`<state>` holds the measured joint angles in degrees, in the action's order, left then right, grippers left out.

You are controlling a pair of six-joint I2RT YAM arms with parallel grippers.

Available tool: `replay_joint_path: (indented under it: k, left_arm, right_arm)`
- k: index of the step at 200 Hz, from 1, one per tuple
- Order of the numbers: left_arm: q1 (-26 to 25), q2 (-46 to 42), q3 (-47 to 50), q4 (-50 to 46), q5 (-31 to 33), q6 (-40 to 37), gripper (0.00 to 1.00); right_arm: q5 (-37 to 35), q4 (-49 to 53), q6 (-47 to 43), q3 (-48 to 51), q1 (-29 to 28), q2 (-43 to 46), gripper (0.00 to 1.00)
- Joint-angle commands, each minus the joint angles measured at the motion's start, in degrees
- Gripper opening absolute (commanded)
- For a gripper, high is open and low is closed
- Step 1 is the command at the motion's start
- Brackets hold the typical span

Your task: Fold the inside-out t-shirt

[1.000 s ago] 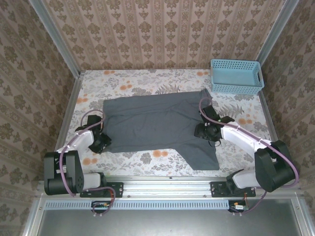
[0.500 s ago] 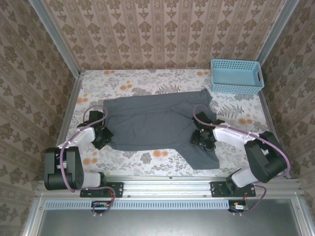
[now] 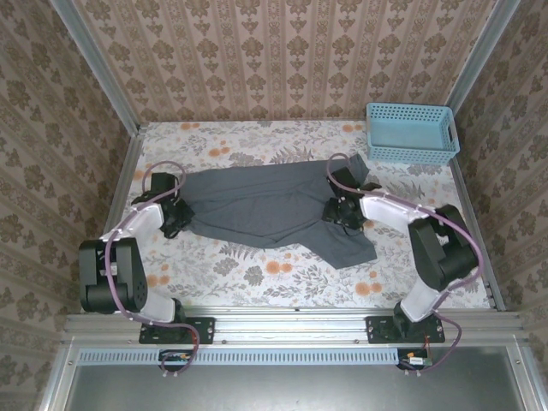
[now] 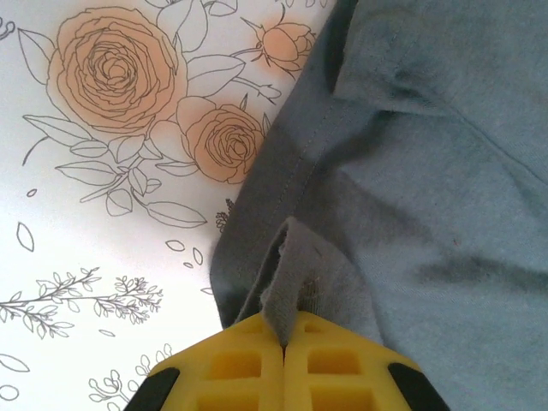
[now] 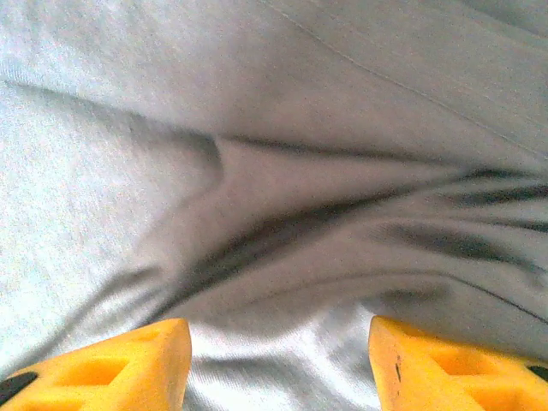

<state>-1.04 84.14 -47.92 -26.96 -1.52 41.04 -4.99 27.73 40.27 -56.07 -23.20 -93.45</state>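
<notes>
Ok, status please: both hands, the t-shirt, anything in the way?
Left hand shut on edge of dark slate-grey soft t-shirt. Right hand open over its cloth. Light blue perforated plastic basket at far right corner, not blocking.

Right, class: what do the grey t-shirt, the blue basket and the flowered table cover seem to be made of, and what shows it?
The grey t-shirt: soft thin knit fabric, matte; it creases and shows a stitched hem. The blue basket: probably moulded plastic, smooth; regular perforated walls. The flowered table cover: printed sheet lying flat, cloth or vinyl, cannot tell.
</notes>
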Motion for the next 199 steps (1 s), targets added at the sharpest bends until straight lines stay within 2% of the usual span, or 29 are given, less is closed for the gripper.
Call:
replay_joint_path:
  k: [1,24,45,82,134,142,161,177,199]
  left_arm:
    - [0.27,0.82,-1.21,0.29,0.11,-1.92,0.00]
    - [0.34,1.37,-1.04,0.66,-0.15,-2.10,0.00]
    - [0.34,1.80,-1.00,1.01,-0.93,-1.94,0.00]
    - [0.34,1.58,-0.83,0.90,-1.67,-2.02,0.00]
    - [0.38,1.07,-1.04,0.29,-2.18,-2.36,0.00]
    - [0.40,0.73,-0.92,0.07,-2.20,-2.12,0.00]
    - [0.28,-0.48,0.02,0.07,-1.92,-1.93,0.00]
    - [0.18,-1.40,0.81,-0.43,-1.85,-1.77,0.00]
    - [-1.50,-3.48,2.29,-2.77,-0.59,-1.84,0.00]
  right_arm:
    - [-3.85,7.09,0.75,6.60,-0.18,7.67,0.57]
    - [-4.39,8.16,4.15,12.83,-0.18,13.15,0.56]
    - [-7.01,11.00,6.79,14.41,0.10,16.45,0.55]
    - [-4.71,9.77,9.92,17.73,4.04,17.36,0.53]
    - [-4.53,8.57,9.32,17.95,4.57,14.88,0.50]
    - [-3.63,8.54,9.02,17.90,4.51,14.86,0.47]
    - [-1.67,8.57,8.86,18.43,4.43,15.20,0.29]
    - [-4.50,11.63,10.57,19.00,4.32,17.75,0.06]
    - [-11.32,16.86,13.51,20.06,3.86,29.60,0.01]
